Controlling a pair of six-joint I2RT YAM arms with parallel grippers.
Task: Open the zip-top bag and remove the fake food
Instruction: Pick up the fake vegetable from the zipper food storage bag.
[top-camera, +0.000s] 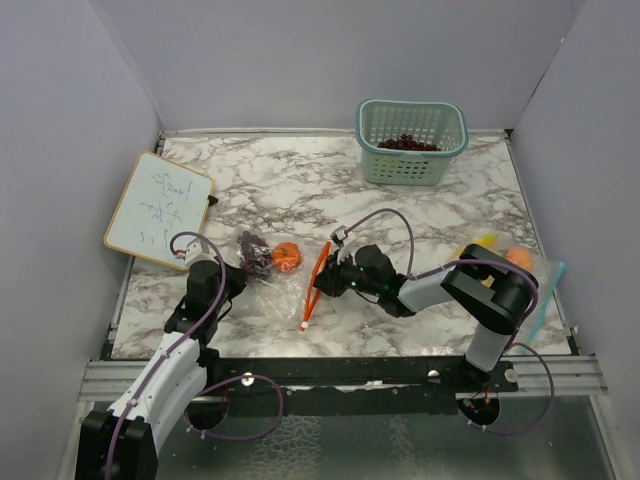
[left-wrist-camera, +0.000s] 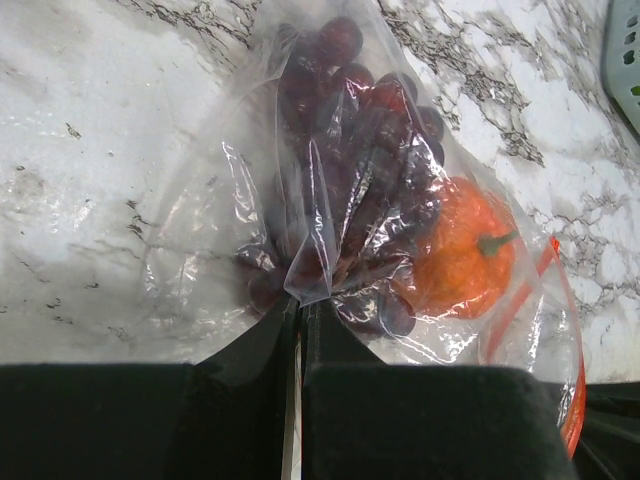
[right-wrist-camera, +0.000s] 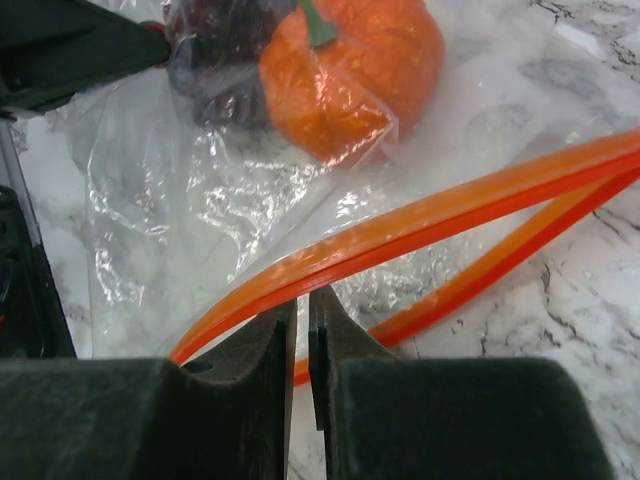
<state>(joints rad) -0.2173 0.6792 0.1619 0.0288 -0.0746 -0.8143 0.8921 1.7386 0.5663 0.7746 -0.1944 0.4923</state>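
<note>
Looking at the left side first, Ana asks, "What does the left gripper (left-wrist-camera: 300, 312) do?"

Ben says, "Its jaws are shut tight on a fold of the zip-top bag (left-wrist-camera: 200, 270), at the bag's closed end."

"Where is the bag?"

"It lies flat on the marble table (top-camera: 420, 215), between the two arms."

"What is in it?"

"A purple grape bunch (left-wrist-camera: 350, 150) and a small toy pumpkin (left-wrist-camera: 455, 250). They touch each other, close to the left gripper. The bag is clear and crinkly, so both show right through."

"And the right gripper (right-wrist-camera: 302, 297)?"

"Its jaws are almost closed. They seem to pinch one lip of the orange zip strip (right-wrist-camera: 420, 225). The other lip lies apart from it, so the mouth looks open."

"Is the job done?"

"No. The opening part looks done, but both fruits are inside. They have to come out. More toy fruit (top-camera: 500, 252) lies far to the right, by the right arm. It looks to be in a clear bag with a blue zip strip."
</note>
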